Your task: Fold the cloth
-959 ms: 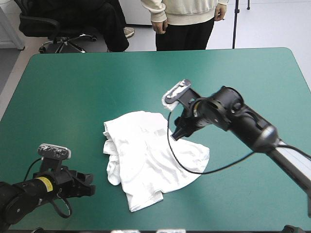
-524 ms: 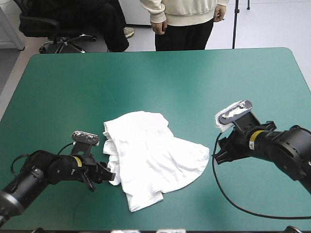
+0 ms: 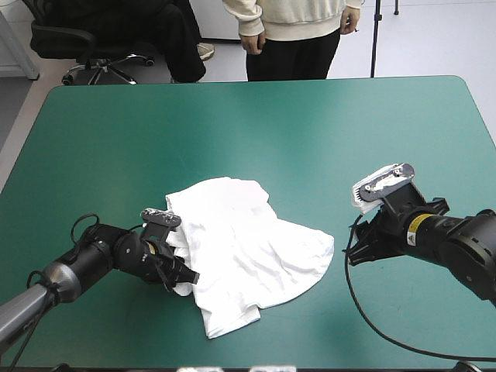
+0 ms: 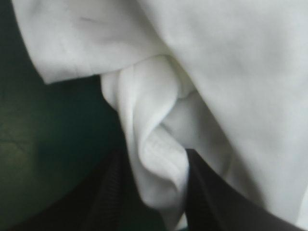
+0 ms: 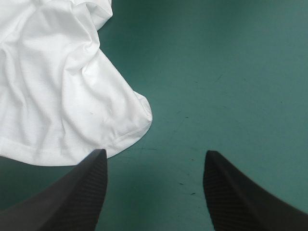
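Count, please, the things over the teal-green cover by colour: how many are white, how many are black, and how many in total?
White: 1, the T-shirt
Black: 2, the left gripper and the right gripper
Total: 3

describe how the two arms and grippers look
The left arm and right arm are black with rounded housings; the right arm carries a yellow label near its wrist. The left gripper and right gripper each have two broad black fingers shaped like curved fins, ribbed.
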### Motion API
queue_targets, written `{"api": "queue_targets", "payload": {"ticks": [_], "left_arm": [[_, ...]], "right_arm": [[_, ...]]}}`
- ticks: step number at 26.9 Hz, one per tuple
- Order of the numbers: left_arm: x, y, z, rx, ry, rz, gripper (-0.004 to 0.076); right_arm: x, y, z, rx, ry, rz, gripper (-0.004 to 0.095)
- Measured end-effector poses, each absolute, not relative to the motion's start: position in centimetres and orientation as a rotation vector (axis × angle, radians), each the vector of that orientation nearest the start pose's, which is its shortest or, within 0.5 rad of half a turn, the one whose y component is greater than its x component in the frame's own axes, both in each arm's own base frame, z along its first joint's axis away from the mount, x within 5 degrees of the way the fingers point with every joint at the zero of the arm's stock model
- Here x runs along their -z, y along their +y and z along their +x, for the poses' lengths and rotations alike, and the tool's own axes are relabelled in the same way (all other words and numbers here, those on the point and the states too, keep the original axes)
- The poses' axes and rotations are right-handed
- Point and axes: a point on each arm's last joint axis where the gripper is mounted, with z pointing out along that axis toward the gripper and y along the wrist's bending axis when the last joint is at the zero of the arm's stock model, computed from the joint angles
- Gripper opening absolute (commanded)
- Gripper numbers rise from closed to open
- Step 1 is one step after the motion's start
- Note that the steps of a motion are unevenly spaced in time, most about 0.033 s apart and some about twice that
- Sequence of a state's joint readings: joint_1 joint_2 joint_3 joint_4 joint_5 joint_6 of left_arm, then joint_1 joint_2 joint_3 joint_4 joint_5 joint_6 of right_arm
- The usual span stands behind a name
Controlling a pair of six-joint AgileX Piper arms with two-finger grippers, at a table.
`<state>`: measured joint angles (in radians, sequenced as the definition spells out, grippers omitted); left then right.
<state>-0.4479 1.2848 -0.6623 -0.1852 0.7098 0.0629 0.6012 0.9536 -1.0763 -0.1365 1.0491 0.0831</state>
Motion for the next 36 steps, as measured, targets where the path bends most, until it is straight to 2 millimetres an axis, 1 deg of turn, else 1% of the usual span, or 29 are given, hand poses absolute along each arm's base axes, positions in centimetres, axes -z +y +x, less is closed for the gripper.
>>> {"api": "queue_targets", "payload": {"ticks": [1, 2, 5, 6, 7, 10, 12, 13, 18, 22, 25, 29, 31, 33, 34, 36], "left_arm": [[-20.7, -10.4, 19.1, 0.285, 2.785, 0.547, 0.0002], [-20.3, -10.5, 19.4, 0.279, 2.788, 0.548, -0.0013], [-20.1, -10.5, 19.8, 0.252, 2.794, 0.574, -0.0017], [-20.1, -10.5, 19.8, 0.251, 2.794, 0.580, -0.0017], [-20.1, -10.5, 19.8, 0.250, 2.792, 0.587, -0.0017], [-20.1, -10.5, 19.8, 0.249, 2.792, 0.590, -0.0017], [-20.1, -10.5, 19.8, 0.249, 2.791, 0.591, -0.0017], [-20.1, -10.5, 19.8, 0.250, 2.792, 0.591, -0.0017], [-20.1, -10.5, 19.8, 0.253, 2.792, 0.589, -0.0017], [-20.1, -10.5, 19.8, 0.254, 2.793, 0.588, -0.0017], [-20.1, -10.5, 19.8, 0.255, 2.794, 0.587, -0.0017], [-20.1, -10.5, 19.8, 0.257, 2.794, 0.585, -0.0017], [-20.1, -10.5, 19.8, 0.258, 2.794, 0.584, -0.0017], [-20.1, -10.5, 19.8, 0.258, 2.794, 0.584, -0.0017], [-20.1, -10.5, 19.8, 0.257, 2.794, 0.585, -0.0017], [-20.1, -10.5, 19.8, 0.257, 2.794, 0.590, -0.0017]], "right_arm": [[-38.2, 8.7, 14.6, -0.145, 2.316, -0.642, 0.0553], [-38.2, 8.7, 14.6, -0.145, 2.316, -0.641, 0.0553], [-37.9, 8.7, 14.6, -0.143, 2.343, -0.628, 0.0553], [-37.6, 8.7, 14.7, -0.141, 2.358, -0.617, 0.0553], [-37.1, 8.6, 14.7, -0.124, 2.374, -0.610, 0.0554], [-34.5, 8.5, 15.3, -0.058, 2.441, -0.591, 0.0554], [-33.2, 8.7, 15.8, -0.047, 2.478, -0.590, 0.0554], [-32.3, 9.1, 16.4, -0.049, 2.506, -0.594, 0.0554], [-29.9, 11.0, 19.1, -0.131, 2.538, -0.620, 0.0554], [-27.2, 12.4, 21.2, -0.151, 2.602, -0.646, 0.0554], [-25.1, 13.3, 22.4, -0.144, 2.653, -0.684, 0.0553], [-23.1, 14.3, 23.5, -0.177, 2.681, -0.714, 0.0543], [-22.3, 14.7, 23.8, -0.200, 2.690, -0.720, 0.0484], [-21.8, 14.9, 24.0, -0.211, 2.702, -0.726, 0.0371], [-21.5, 15.0, 24.1, -0.210, 2.711, -0.733, 0.0280], [-21.3, 15.0, 24.2, -0.202, 2.711, -0.749, 0.0146]]}}
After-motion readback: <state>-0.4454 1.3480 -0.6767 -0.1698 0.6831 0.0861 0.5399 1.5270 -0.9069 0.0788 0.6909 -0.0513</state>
